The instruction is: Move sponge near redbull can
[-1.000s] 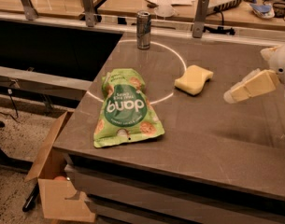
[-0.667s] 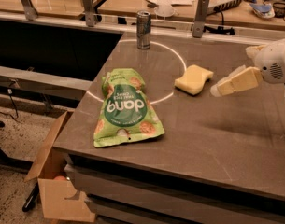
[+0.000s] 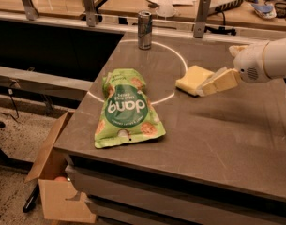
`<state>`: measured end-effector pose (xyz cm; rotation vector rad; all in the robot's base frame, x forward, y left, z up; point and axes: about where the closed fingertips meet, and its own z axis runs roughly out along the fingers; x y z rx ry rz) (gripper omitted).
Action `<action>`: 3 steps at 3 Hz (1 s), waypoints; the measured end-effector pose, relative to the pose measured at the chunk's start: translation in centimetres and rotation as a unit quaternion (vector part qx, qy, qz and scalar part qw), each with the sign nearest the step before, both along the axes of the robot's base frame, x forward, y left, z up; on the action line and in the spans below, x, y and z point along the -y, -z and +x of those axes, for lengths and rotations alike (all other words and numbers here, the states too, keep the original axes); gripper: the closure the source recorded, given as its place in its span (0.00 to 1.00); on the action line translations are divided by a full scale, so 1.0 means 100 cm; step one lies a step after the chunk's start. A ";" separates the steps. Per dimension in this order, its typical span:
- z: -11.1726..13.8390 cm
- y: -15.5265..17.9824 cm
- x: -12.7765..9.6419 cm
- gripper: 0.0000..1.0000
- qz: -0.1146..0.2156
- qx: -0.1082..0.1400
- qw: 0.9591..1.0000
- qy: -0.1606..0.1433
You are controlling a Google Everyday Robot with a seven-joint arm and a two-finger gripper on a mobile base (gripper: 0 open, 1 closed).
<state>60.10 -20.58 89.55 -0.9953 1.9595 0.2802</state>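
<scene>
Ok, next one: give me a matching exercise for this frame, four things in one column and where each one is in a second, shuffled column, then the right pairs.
Things:
1. sponge
2. redbull can
3. green Dang snack bag
4. hand

Places:
A. standing upright at the far edge of the table
B. at the picture's right, close against the sponge's right edge
C. lying flat toward the table's front left
D. lying mid-table, between the bag and the hand

Pairs: 1-D, 2-A, 3-C, 4-B
</scene>
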 end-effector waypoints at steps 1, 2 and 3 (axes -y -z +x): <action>0.020 0.014 -0.007 0.00 0.016 -0.002 1.000 0.001; 0.034 0.036 -0.011 0.02 0.012 -0.024 1.000 -0.009; 0.039 0.055 -0.013 0.33 0.000 -0.050 0.999 -0.021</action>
